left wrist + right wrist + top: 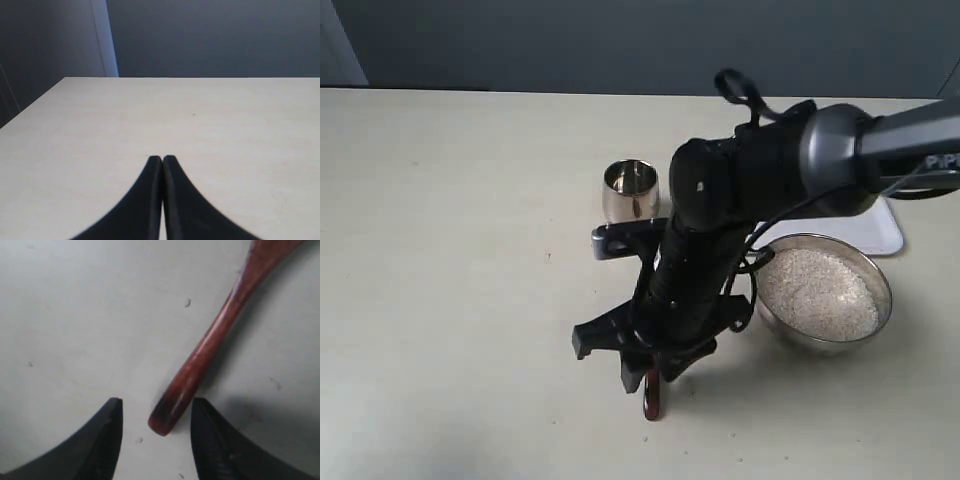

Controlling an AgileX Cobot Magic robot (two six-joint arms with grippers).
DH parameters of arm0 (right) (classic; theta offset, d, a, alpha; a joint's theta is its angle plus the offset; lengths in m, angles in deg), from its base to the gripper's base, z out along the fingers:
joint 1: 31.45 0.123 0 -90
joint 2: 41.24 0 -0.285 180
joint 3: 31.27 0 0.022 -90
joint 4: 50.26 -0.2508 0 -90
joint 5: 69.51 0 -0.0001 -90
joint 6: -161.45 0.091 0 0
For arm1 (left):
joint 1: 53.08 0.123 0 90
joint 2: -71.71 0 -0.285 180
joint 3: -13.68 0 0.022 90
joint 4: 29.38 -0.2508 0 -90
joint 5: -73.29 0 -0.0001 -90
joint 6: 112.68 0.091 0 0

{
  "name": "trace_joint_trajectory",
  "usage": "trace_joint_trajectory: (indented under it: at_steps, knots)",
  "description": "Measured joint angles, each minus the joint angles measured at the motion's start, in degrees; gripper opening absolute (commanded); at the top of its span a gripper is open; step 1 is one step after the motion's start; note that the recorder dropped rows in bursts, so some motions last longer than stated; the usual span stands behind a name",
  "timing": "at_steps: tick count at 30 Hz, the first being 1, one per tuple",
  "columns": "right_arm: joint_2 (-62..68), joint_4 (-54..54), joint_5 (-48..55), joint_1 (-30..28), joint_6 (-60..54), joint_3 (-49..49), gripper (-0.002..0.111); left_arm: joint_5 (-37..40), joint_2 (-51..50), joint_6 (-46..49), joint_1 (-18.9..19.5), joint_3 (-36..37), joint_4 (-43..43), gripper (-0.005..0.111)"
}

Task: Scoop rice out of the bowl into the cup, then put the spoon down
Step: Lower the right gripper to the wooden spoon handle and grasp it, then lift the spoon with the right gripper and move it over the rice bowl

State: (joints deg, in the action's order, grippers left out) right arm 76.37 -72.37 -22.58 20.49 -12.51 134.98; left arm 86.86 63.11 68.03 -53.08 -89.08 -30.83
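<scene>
Empty right pincer [156, 401], jaws spread, straddles spoon [215, 335] handle tip on tabletop [75, 315], seemingly lined up for grasp (left pincer [162, 159] closed, idle)

I see the wide steel bowl [817, 343] holding white rice [817, 292], the small steel cup [630, 190] upright at its ten o'clock, the reddish-brown spoon [652, 402] lying at eight.

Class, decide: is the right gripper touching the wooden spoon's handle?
Apart. The right wrist view shows the right gripper open, with bare table visible between each finger and the spoon handle.
</scene>
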Motion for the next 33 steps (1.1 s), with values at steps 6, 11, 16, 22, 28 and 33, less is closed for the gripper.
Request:
trace_joint_trajectory:
  at_steps: [6, 11, 16, 22, 28, 33]
  knots:
    - [3.3, -0.5, -1.0, 0.1, 1.0, 0.0, 0.043, 0.0, 0.0, 0.0, 0.0, 0.0, 0.0, 0.001]
    - [3.7, -0.6, -1.3, 0.1, 2.7, 0.0, 0.040, 0.0, 0.0, 0.0, 0.0, 0.0, 0.0, 0.001]
    - [4.0, -0.6, -1.4, 0.1, 4.0, 0.1, 0.015, 0.0, 0.0, 0.0, 0.0, 0.0, 0.0, 0.001]
    - [4.3, -0.8, -0.1, 0.1, 4.2, 0.2, -0.001, 0.0, 0.0, 0.0, 0.0, 0.0, 0.0, 0.001]
    - [4.4, -1.5, 3.9, 0.1, 2.8, 0.2, -0.001, 0.0, 0.0, 0.0, 0.0, 0.0, 0.0, 0.001]
    - [3.2, -0.6, 5.7, 0.1, -0.4, -0.1, -0.001, 0.0, 0.0, 0.0, 0.0, 0.0, 0.0, 0.001]
